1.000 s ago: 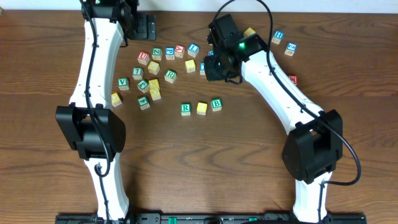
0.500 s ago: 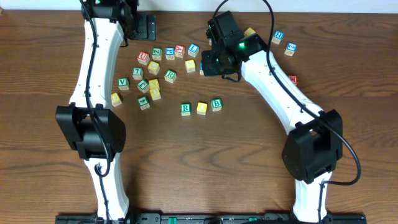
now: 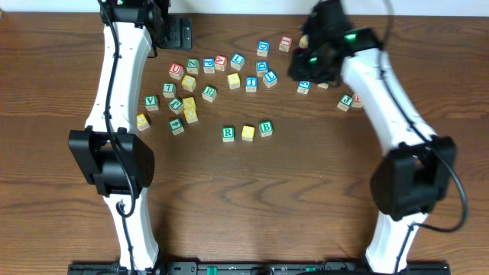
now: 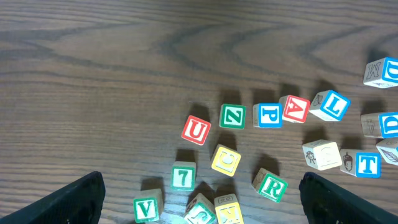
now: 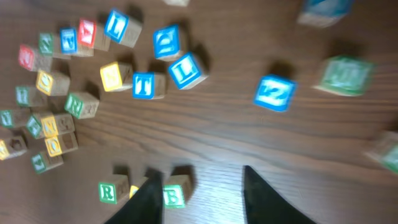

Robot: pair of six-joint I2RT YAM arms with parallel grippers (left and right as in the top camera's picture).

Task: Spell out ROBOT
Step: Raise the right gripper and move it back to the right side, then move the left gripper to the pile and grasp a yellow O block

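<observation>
Our right end effector (image 5: 202, 174) hangs partly open and empty. T block (image 5: 144, 85) sits beyond the B block (image 5: 175, 195), close beside a yellow block (image 5: 115, 76), so we'd come straight down and pinch its free sides.

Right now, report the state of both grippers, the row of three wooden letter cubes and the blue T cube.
Left gripper: open, empty.
Right gripper: open, empty.
Green R wooden cube: placed, first in the row.
Yellow wooden cube: placed second, letter too small to read.
Green B wooden cube: placed third.
Blue T wooden cube: loose among the scattered cubes, letter up.
</observation>
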